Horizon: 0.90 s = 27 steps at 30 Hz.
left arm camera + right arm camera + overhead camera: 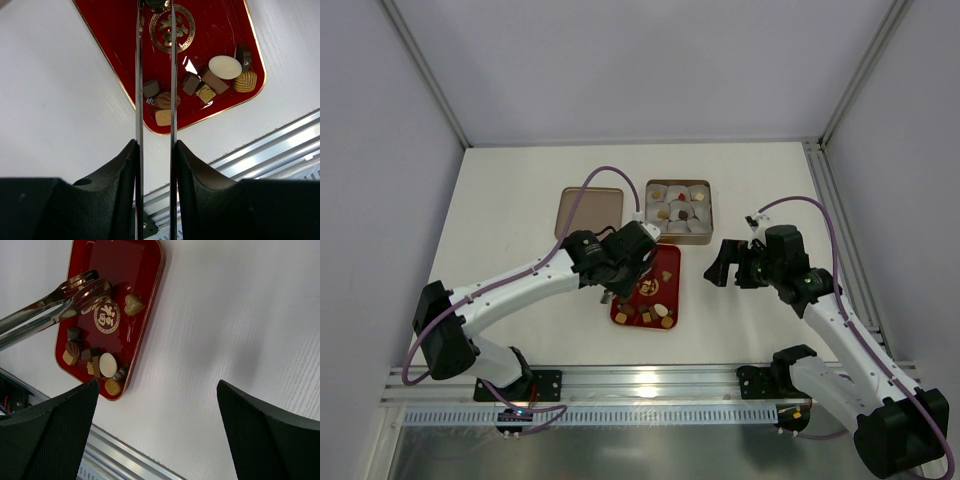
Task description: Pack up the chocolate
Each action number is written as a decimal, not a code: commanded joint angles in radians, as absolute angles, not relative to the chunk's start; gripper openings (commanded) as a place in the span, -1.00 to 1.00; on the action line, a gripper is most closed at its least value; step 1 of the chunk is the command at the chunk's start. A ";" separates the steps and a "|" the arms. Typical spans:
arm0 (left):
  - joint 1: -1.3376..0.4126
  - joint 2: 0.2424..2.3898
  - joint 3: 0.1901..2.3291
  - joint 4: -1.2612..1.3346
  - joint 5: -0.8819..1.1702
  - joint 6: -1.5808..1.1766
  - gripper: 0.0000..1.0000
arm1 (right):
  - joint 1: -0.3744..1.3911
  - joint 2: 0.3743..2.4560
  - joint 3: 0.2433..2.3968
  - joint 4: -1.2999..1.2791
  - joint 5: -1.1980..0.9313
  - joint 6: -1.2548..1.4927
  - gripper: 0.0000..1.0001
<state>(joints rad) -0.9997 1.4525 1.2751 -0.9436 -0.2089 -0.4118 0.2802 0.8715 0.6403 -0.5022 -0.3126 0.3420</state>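
chocolate (655, 315) lies mostly on the red tray (669, 258), which sits on the white table (520, 200) in front of the two arms. the pieces are gathered at the near end of the tray. the left wrist view shows a cream oval (225, 67), a ribbed tan piece, some brown squares and some small dark ones, several of them touching. one heart-shaped piece (133, 304) lies apart from them, beyond the gold emblem (172, 27) in the middle of the tray.

behind the tray stands a tin box (710, 212) filled with white paper cups (698, 195). a few cups have brownish pieces in them. a tan lid (588, 210) lies flat just to the left of the box.

the left gripper (155, 145) is closed around metal tongs (138, 75), its fingers pressing on the outside of both blades. the blades run nearly parallel with a narrow gap and reach over the tray, with the tips close to the emblem. something small and dark is between the tips at the picture edge, but i cannot tell what it is, or if the tongs really grip it.

the right gripper (157, 384) hangs over bare table to the right of the tray. its fingers are spread wide and hold nothing.
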 commanded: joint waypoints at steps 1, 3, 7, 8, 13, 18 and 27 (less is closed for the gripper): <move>-1.003 1.417 1.289 -0.940 -0.212 -0.414 -0.33 | 0.288 0.873 0.647 -0.486 -0.301 0.336 0.99; -1.003 1.419 1.290 -0.942 -0.215 -0.414 -0.33 | 0.288 0.874 0.647 -0.486 -0.301 0.336 0.99; -1.003 1.414 1.296 -0.945 -0.219 -0.414 -0.32 | 0.288 0.874 0.647 -0.485 -0.299 0.336 0.99; -1.003 1.414 1.299 -0.946 -0.219 -0.414 -0.31 | 0.288 0.874 0.647 -0.485 -0.299 0.336 0.99; -1.003 1.416 1.301 -0.943 -0.232 -0.413 -0.25 | 0.290 0.874 0.649 -0.485 -0.299 0.336 0.99; -1.003 1.428 1.319 -0.931 -0.258 -0.411 -0.12 | 0.290 0.876 0.649 -0.485 -0.299 0.336 0.99; -1.002 1.529 1.385 -0.887 -0.282 -0.385 -0.04 | 0.290 0.873 0.650 -0.486 -0.301 0.336 0.99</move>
<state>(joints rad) -0.9997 1.4937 1.3437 -0.9283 -0.2543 -0.4065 0.2829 0.8715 0.6403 -0.5022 -0.3119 0.3420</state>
